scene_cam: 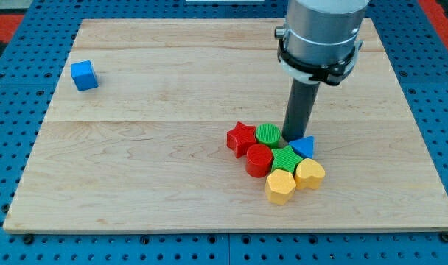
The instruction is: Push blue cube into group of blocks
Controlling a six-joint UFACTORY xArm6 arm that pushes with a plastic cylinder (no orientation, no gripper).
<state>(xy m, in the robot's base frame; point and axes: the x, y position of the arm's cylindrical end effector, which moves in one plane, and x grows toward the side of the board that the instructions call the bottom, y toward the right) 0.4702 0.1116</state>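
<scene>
Blue cube (pixel 84 75) sits alone near the upper left of the wooden tabletop (pixel 172 184), well apart from everything else. Far toward the view's right, lower centre, the group huddles together: red star (pixel 241 138), green cylinder (pixel 268 134), red cylinder (pixel 259 160), a ridged green block (pixel 286 159), blue triangle (pixel 303 146), yellow heart (pixel 310 174) and yellow hexagon (pixel 280 185). My tip (pixel 295 138) stands at the group's top edge, between the green cylinder and blue triangle. No claw exists here, only the rod.
</scene>
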